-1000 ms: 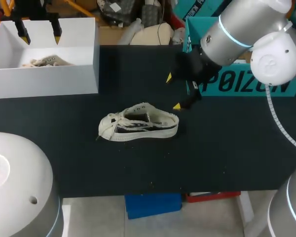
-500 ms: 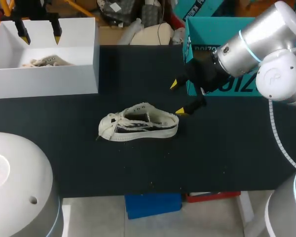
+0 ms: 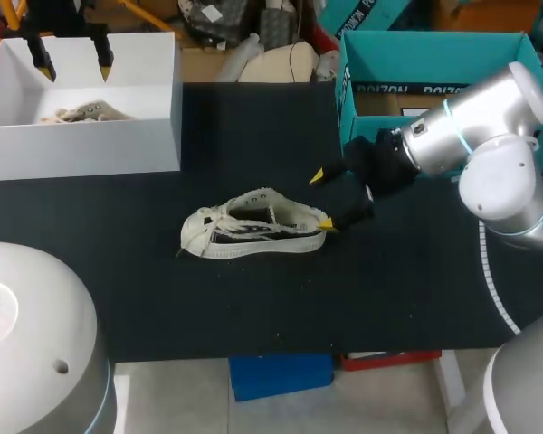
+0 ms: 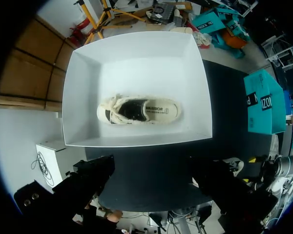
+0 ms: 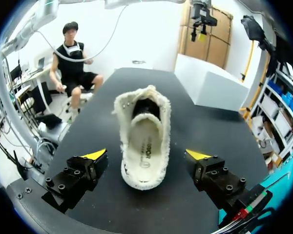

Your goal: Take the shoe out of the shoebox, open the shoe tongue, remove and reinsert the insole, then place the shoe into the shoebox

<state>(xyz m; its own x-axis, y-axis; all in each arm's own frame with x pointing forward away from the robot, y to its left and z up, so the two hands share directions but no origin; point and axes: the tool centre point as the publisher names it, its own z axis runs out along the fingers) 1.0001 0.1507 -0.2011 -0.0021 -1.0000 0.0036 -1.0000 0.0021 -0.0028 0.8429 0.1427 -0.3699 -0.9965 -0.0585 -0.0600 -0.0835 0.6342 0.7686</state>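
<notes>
A cream and black low sneaker (image 3: 253,224) stands upright on the black table, toe to the left. My right gripper (image 3: 320,199) hovers just behind its heel, open, one yellow tip on either side. In the right wrist view the sneaker (image 5: 141,126) lies heel-first between and ahead of the spread fingers of the gripper (image 5: 146,155), and its insole shows inside. My left gripper (image 4: 151,168) hangs open high over the white shoebox (image 4: 136,141), which holds a second sneaker (image 4: 139,109).
The white shoebox (image 3: 81,149) stands at the table's back left, with my left gripper (image 3: 71,50) above it. An open teal box (image 3: 434,63) sits at the back right, close behind my right arm. Bare black tabletop lies in front of the sneaker.
My right gripper has dropped lower and come in toward the sneaker's heel. The arm has swung down, uncovering the teal box. The left arm and the sneaker have not moved.
</notes>
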